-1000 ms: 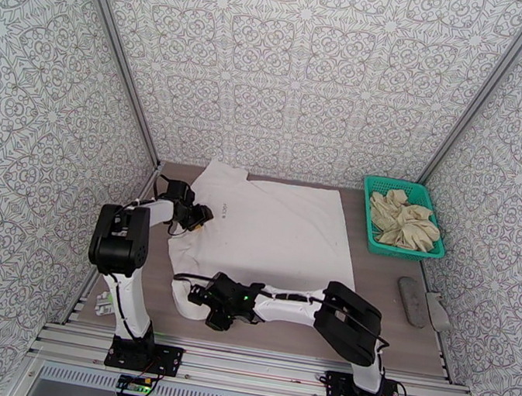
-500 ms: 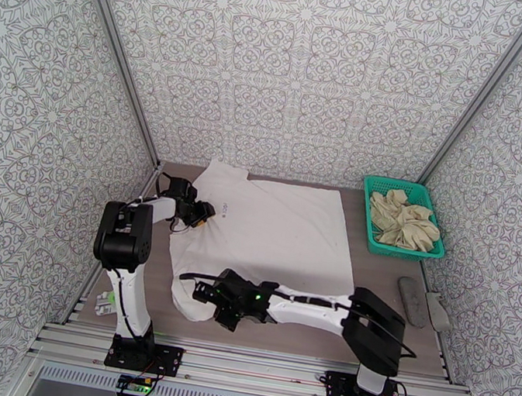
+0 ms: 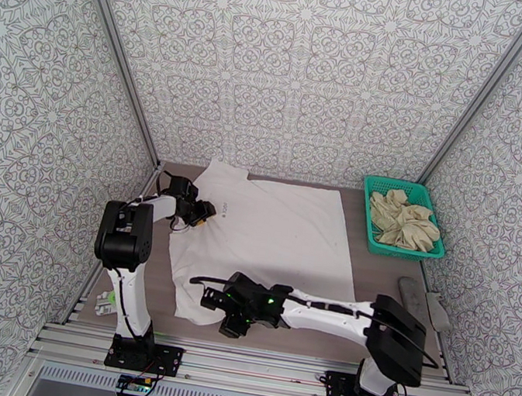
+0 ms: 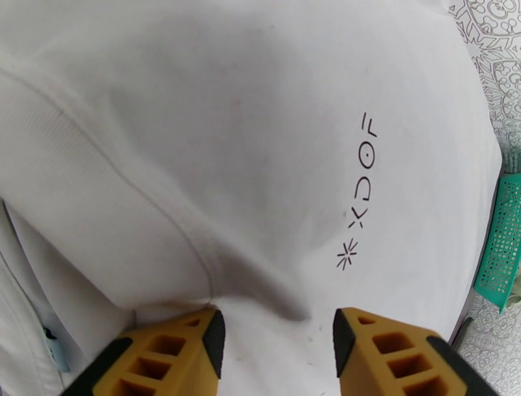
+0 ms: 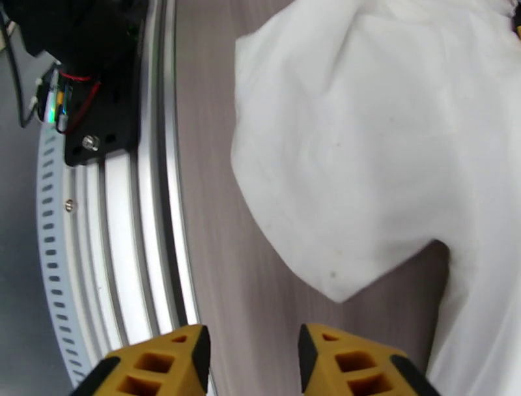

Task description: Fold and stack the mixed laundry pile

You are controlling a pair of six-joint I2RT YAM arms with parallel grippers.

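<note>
The white T-shirt [image 3: 280, 229] lies spread flat on the table, its small chest mark [image 3: 224, 208] toward the left. My left gripper [image 3: 202, 215] rests low over the shirt [image 4: 228, 130] just short of the printed mark [image 4: 361, 189]; it is open, and the cloth is rucked up beneath it. My right gripper [image 3: 208, 299] hovers at the shirt's near-left corner [image 5: 338, 195], open over bare wood with nothing between its fingers [image 5: 251, 355]. The beige garment [image 3: 403, 220] sits crumpled in the teal basket [image 3: 400, 186].
The basket stands at the back right corner and its mesh edge [image 4: 501, 247] shows past the shirt. Two grey flat items [image 3: 412, 300] lie by the right wall. An aluminium rail [image 5: 130, 215] runs along the table's near edge, with patterned walls on three sides.
My right gripper has opened and let go of the shirt's near-left corner, which now lies spread out. The right arm's elbow swung right. The left gripper has opened a little wider.
</note>
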